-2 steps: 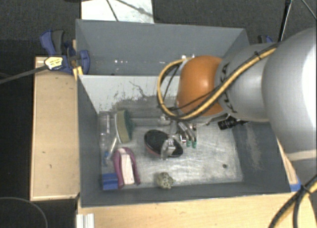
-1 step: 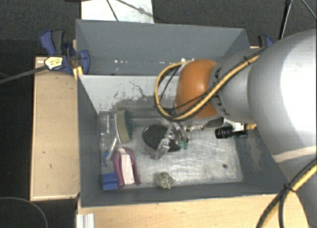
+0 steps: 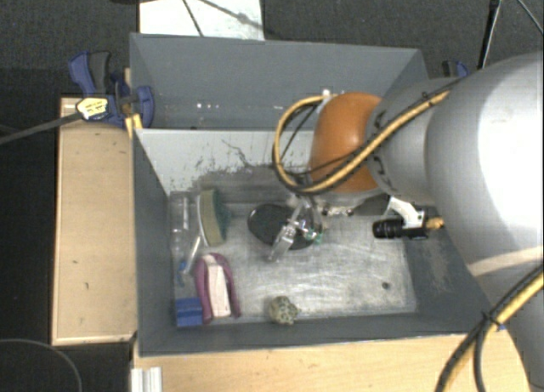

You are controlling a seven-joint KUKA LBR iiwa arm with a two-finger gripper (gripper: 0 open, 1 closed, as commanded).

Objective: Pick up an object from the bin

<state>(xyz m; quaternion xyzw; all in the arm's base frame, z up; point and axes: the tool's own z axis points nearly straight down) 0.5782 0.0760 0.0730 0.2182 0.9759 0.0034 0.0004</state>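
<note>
The pincer (image 3: 291,235) is recorded low in the bin (image 3: 255,84). A dark rounded lump (image 3: 265,220) lies just beside it, on the side away from the arm (image 3: 484,152), possibly touching. Whether the pincer is released or clenched cannot be told.

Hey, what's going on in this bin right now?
A robot arm reaches into the grey bin from the right. Its gripper hangs low at the middle, close by a dark rounded object; whether it grips it is unclear. A sponge, a pink packet and a small stony lump lie untouched.
</note>
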